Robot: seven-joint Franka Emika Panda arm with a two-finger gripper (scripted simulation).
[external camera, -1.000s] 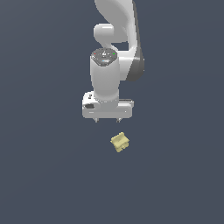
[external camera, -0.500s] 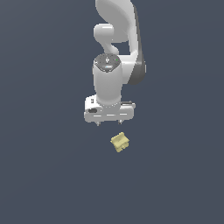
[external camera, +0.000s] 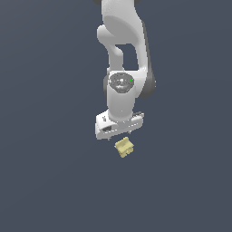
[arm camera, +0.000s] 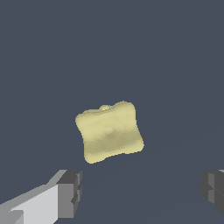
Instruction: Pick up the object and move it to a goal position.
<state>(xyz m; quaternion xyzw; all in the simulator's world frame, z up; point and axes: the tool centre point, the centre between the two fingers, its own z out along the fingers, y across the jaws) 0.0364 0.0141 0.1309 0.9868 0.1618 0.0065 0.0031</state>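
The object is a small pale yellow lumpy block lying on the dark grey floor. In the wrist view the object shows as a rounded, cushion-like square with knobby corners. My white gripper hangs just above it, its body just short of the block's upper edge in the exterior view. The gripper is open: the two dark fingertips stand wide apart, and the block lies beyond them, not between them. Nothing is held.
The dark grey floor spreads on all sides. The white arm rises above the gripper to the frame's top.
The arm has moved toward the exterior view's right and lower, from higher above the block to just above it. The block has not moved. The gripper stays open.
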